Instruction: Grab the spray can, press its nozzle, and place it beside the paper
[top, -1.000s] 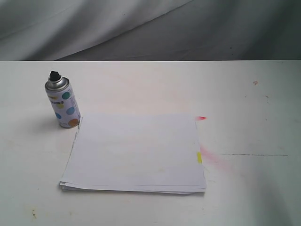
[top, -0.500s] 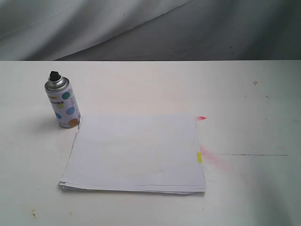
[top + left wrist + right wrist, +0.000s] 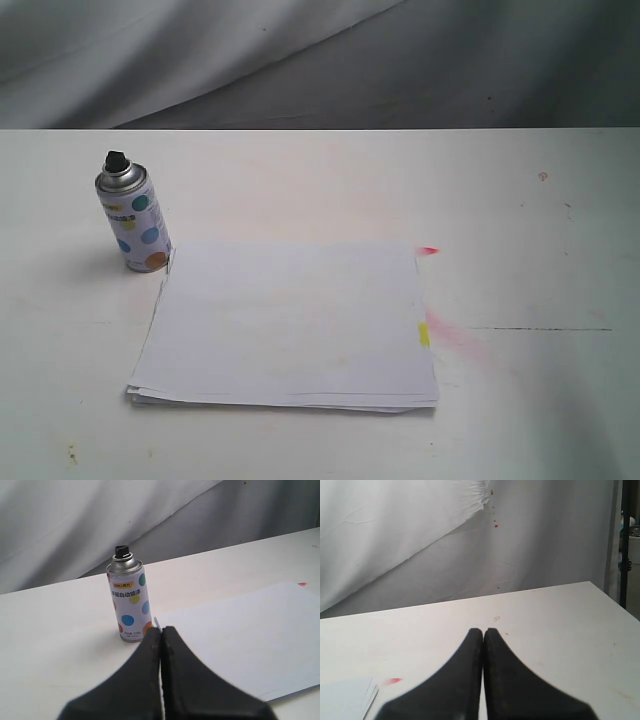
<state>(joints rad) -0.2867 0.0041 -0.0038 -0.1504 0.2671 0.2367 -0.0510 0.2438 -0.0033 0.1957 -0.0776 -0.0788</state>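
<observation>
Spray can [image 3: 137,222] upright on the table [image 3: 520,200], black nozzle [image 3: 116,160] on top, just beside the paper's [image 3: 290,320] far-left corner. Red smear [image 3: 428,250] off the far-right corner.

Left gripper [image 3: 161,630] clenched, empty, aimed at the can over the paper's corner. Right gripper [image 3: 483,631] clenched, empty.

Grippers appear in wrist views only; the paper's yellow mark [image 3: 424,335] in the exterior view only.

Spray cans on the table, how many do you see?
1. The spray can stands upright beside the far left corner of the paper, on the table. None looks hidden.
</observation>
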